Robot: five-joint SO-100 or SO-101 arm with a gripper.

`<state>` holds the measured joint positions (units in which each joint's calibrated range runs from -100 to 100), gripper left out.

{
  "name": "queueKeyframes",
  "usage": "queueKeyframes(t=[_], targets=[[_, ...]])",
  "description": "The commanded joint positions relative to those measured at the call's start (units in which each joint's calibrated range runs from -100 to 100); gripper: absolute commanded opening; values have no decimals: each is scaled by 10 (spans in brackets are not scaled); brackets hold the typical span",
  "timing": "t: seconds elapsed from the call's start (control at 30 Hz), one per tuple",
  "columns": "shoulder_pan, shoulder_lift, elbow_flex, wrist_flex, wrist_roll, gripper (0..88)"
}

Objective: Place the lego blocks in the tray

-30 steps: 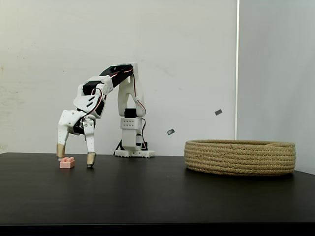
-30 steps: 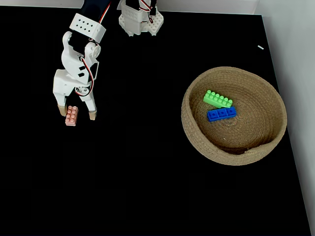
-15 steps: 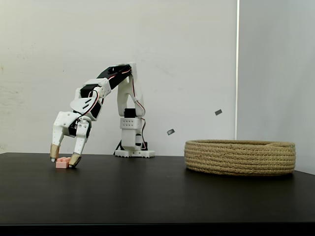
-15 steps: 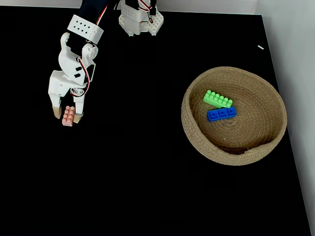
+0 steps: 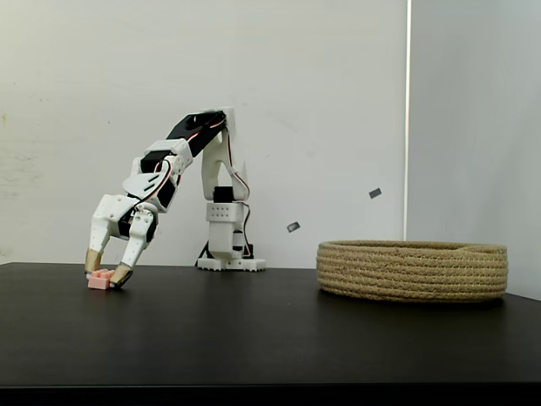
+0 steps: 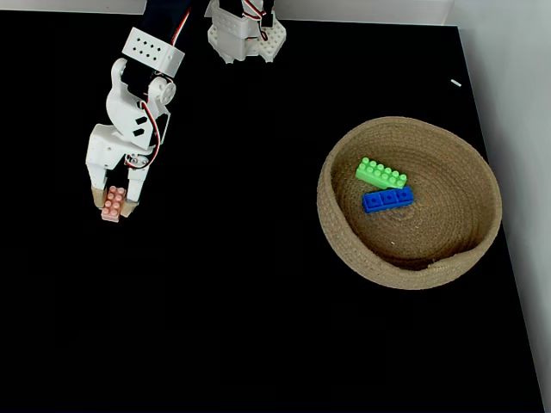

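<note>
At the left of both fixed views the jaws point(image 6: 113, 206) are closed around the pink brick point(image 6: 112, 204) low on the black counter point(image 6: 258, 327), while green point(image 6: 381, 173) and blue point(image 6: 387, 200) bricks already lie in the basket point(image 6: 344, 249) at right, so one remains.

White printed arm point(image 5: 215, 182) with black servos, red-and-white cables, tan-tipped pincer point(image 5: 103, 272)
</note>
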<state>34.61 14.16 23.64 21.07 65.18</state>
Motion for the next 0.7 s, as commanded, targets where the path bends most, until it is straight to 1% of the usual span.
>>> queueKeyframes(t=[0.0,0.13,0.3,0.47,0.67], targets=[[-9,-49,-2,-1,-12,0],[-46,-129,-13,25,-34,0],[-121,-216,-65,74,-61,0],[-218,-271,-117,111,-92,0],[-361,-306,-104,111,-125,0]])
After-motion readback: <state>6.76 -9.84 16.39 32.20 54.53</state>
